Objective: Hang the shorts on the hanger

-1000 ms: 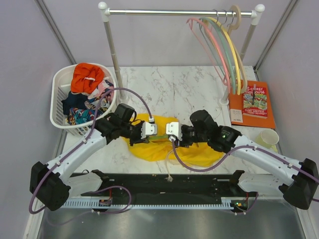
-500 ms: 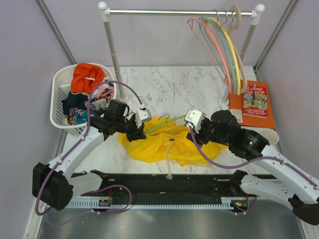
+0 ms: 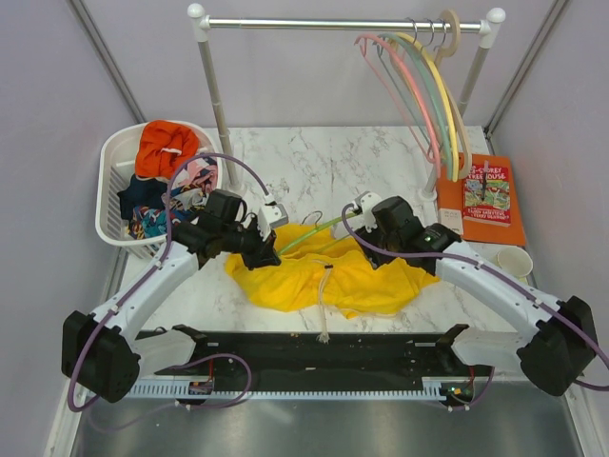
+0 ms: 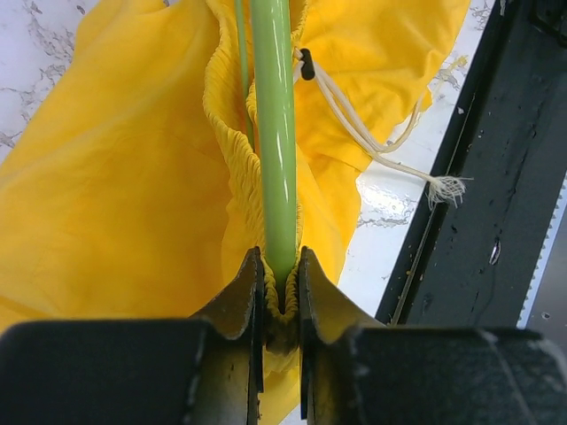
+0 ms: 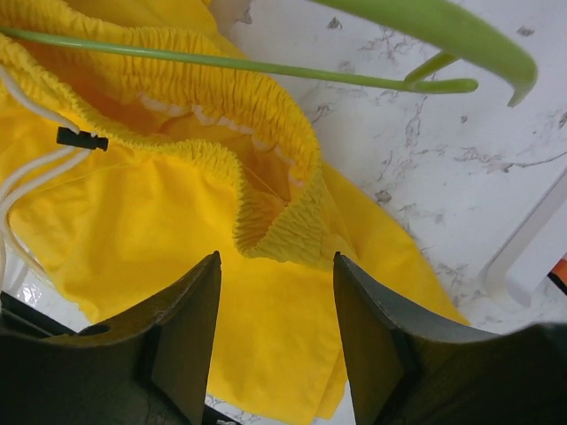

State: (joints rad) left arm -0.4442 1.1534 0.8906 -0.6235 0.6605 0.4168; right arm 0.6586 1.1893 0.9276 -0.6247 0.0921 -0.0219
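Observation:
The yellow shorts (image 3: 304, 281) lie crumpled on the marble table, white drawstring (image 3: 325, 305) trailing toward the front. The light green hanger (image 3: 319, 231) lies slanted across the waistband, partly inside it. My left gripper (image 3: 274, 251) is shut on the hanger's bar (image 4: 273, 133) together with a fold of waistband (image 4: 232, 159), seen close up in the left wrist view (image 4: 282, 266). My right gripper (image 3: 366, 249) is open and empty (image 5: 276, 258), hovering just above the right end of the waistband (image 5: 283, 221), with the hanger's end (image 5: 443, 35) beyond it.
A white basket (image 3: 112, 190) of clothes stands at the left. A clothes rail (image 3: 343, 23) at the back carries several hangers (image 3: 433, 95). An orange book (image 3: 485, 195) and a paper cup (image 3: 515, 262) are at the right. A black strip (image 3: 314, 347) runs along the front edge.
The grippers, close together over the shorts a second ago, have parted. The left stayed nearly in place with the hanger; the right swung out right, then back to the waistband's right end.

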